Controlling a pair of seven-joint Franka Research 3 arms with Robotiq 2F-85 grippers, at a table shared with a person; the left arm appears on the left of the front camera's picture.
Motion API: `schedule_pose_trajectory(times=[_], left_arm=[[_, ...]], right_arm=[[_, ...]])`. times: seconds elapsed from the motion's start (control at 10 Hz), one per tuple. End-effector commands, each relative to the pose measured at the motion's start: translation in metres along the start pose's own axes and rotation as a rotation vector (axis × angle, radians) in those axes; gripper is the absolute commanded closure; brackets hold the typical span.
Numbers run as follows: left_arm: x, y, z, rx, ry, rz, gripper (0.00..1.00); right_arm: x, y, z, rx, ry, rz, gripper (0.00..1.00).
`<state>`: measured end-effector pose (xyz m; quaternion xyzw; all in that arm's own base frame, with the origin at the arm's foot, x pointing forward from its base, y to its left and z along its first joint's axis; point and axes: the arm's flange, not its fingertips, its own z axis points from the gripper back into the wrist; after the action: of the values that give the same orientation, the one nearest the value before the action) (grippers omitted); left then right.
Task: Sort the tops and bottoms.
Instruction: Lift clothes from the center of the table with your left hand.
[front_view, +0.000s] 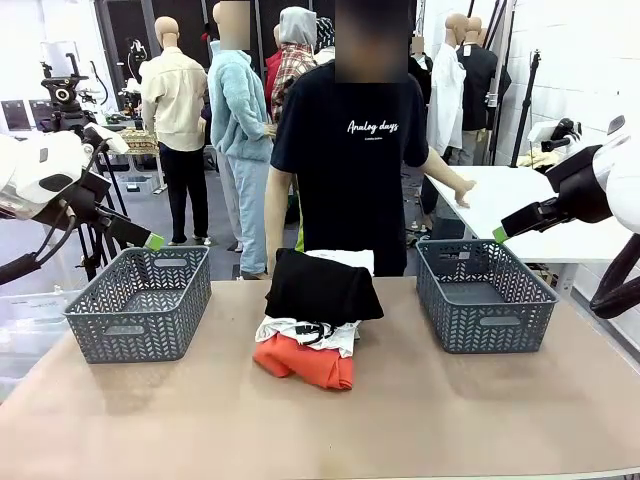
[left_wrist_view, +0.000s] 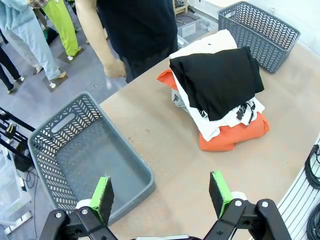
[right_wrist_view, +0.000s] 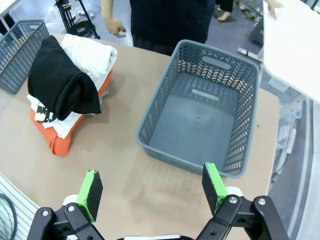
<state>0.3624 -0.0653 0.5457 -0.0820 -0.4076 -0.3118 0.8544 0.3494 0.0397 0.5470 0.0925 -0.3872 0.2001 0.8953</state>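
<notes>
A pile of folded clothes lies mid-table. On top is a black garment (front_view: 322, 285) (left_wrist_view: 220, 80) (right_wrist_view: 57, 80); I cannot tell whether it is a top or a bottom. Under it are a white tee with black print (front_view: 305, 333) (left_wrist_view: 240, 112) (right_wrist_view: 47, 112) and, lowest, an orange top (front_view: 305, 362) (left_wrist_view: 235, 135) (right_wrist_view: 50, 135). A pale folded garment (front_view: 345, 258) (right_wrist_view: 85, 52) shows at the back of the pile. My left gripper (front_view: 150, 240) (left_wrist_view: 161, 192) hangs open above the left basket's near corner. My right gripper (front_view: 500, 234) (right_wrist_view: 152, 184) is open too, raised near the right basket.
Two grey plastic baskets stand empty: one left (front_view: 130, 335) (left_wrist_view: 50, 165) and one right (front_view: 490, 330) (right_wrist_view: 160, 120) of the pile. A person in a black T-shirt (front_view: 350, 150) stands at the far edge, one hand on a white side table (front_view: 540, 200).
</notes>
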Motion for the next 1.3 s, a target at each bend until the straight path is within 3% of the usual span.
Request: schedule_pose_trajectory(times=[0.0,1.2], left_arm=[[-0.0005,0.0011,0.0016,-0.003,-0.003,0.002,0.0],[-0.0005,0.0011,0.0016,-0.003,-0.003,0.002,0.0]], right_arm=[[0.0004,0.0005,-0.0008,0.007,-0.006,-0.013,0.0],[0.0004,0.0005,-0.0008,0.007,-0.006,-0.013,0.0]])
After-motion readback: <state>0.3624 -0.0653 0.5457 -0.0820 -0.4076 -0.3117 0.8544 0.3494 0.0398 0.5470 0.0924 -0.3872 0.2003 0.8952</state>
